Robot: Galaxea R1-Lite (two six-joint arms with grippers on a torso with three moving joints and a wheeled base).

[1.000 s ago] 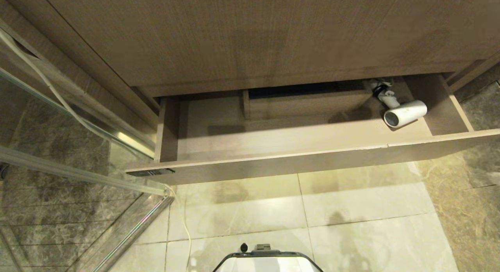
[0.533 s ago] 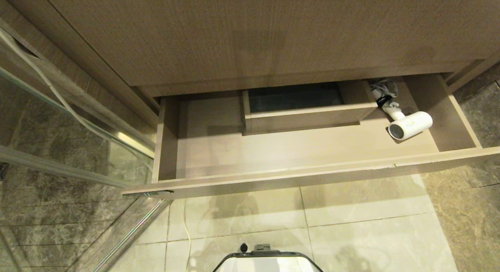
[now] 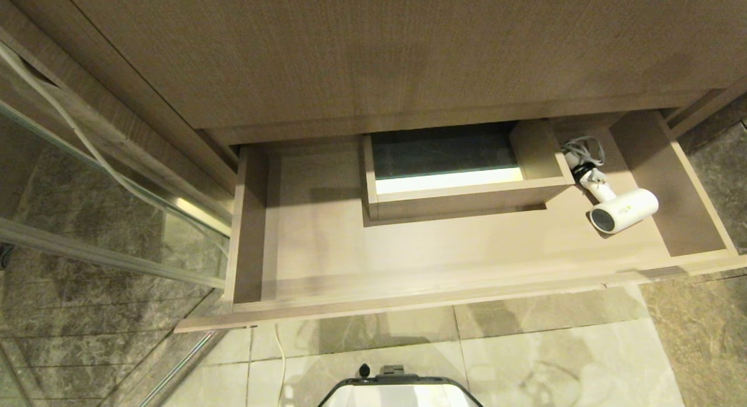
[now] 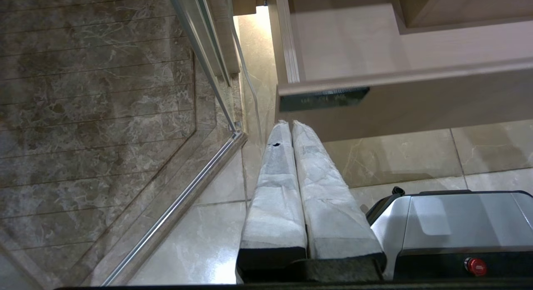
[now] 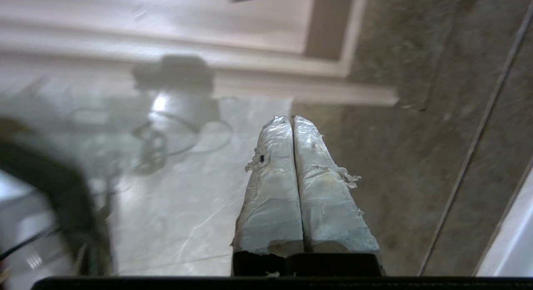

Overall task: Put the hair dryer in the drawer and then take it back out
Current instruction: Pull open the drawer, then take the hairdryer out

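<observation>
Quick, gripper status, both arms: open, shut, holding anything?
Left gripper: shut, empty, low by the drawer's front corner.
Right gripper: shut, empty, above the floor. The hair dryer lies in the drawer.

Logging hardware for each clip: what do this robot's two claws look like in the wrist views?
Both match. The left claw has two long flat fingers wrapped in wrinkled pale grey-white tape, tapering to rounded tips, on a black base; one finger has a small dark hole near the tip. The right claw has the same taped fingers, its wrap frayed and torn at the edges, also with a small hole.
</observation>
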